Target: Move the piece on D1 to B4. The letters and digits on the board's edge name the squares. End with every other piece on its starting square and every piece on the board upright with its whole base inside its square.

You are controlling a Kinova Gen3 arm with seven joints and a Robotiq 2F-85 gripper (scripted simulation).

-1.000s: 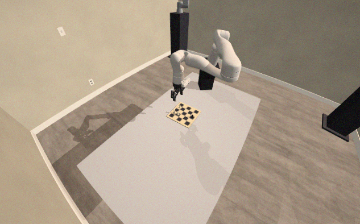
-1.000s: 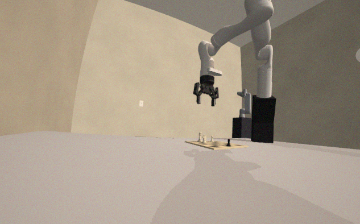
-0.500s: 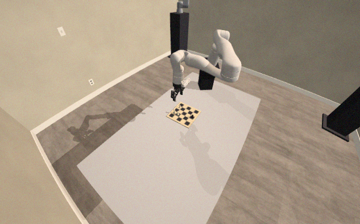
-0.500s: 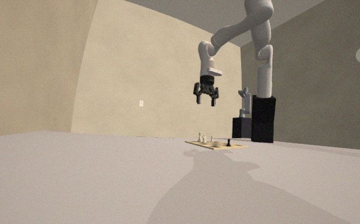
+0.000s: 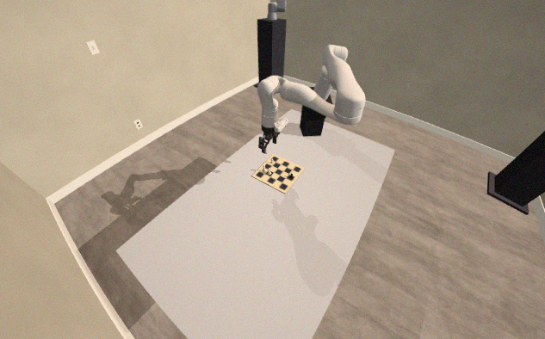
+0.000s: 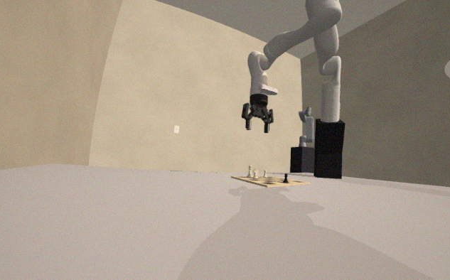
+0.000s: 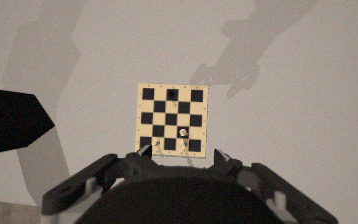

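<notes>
A small tan and black chessboard (image 5: 278, 173) lies on the grey mat and also shows in the wrist view (image 7: 172, 119). Three white pieces stand near one edge of the board: two (image 7: 156, 146) (image 7: 184, 146) on the edge row closest to the gripper in the wrist view, and one (image 7: 183, 132) a row further in. One black piece (image 7: 172, 92) stands at the far edge; it also shows in the exterior view (image 6: 286, 178). The edge letters are too small to read. My gripper (image 6: 257, 128) hangs open and empty, high above the board's edge by the white pieces (image 5: 266, 170).
The arm's black pedestal (image 6: 328, 148) stands behind the board. A second black pedestal (image 5: 271, 45) stands at the far wall, and a dark slanted beam (image 5: 535, 165) stands at the right.
</notes>
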